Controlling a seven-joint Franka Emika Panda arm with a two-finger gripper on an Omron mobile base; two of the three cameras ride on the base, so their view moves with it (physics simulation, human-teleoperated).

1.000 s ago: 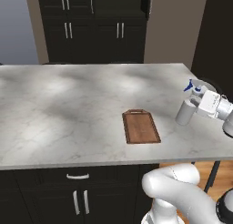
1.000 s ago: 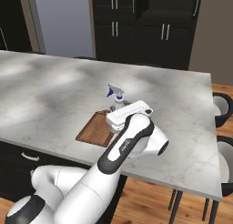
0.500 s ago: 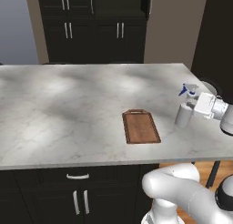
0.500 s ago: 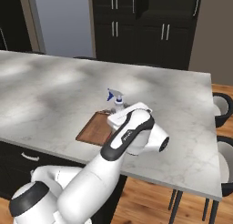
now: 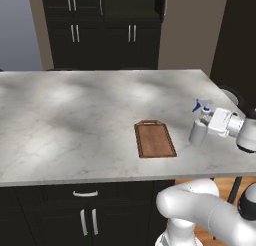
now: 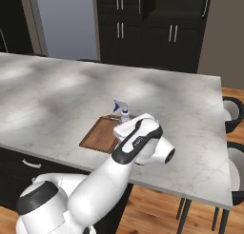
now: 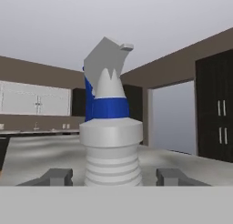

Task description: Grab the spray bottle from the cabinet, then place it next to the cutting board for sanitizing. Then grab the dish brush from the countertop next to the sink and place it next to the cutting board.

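One thing has changed over the last second: the spray bottle (image 5: 198,132) has come down and drifted left in the left base view, from up near the right edge to a spot over the countertop (image 5: 75,115), just right of the cutting board (image 5: 154,139) at centre frame. That reads as the first placement nearly done, bottle beside the board with a narrow strip of marble between them. Gripper (image 7: 112,176) sits at the bottom of the hand view, one dark finger (image 7: 55,176) to each side of the ribbed bottle body, jaws clamped on it or very nearly so; a thin gap seems to show on each side, so I cannot say whether contact holds. No release yet by the look of it. Hard to make out: in the right base view the white forearm covers most of the bottle (image 6: 123,110), leaving the blue trigger and neck at centre, and hides the board's (image 6: 97,135) right part. Bottle base against the marble is too small to confirm. Dark cabinet (image 5: 102,27) fills the upper frame.
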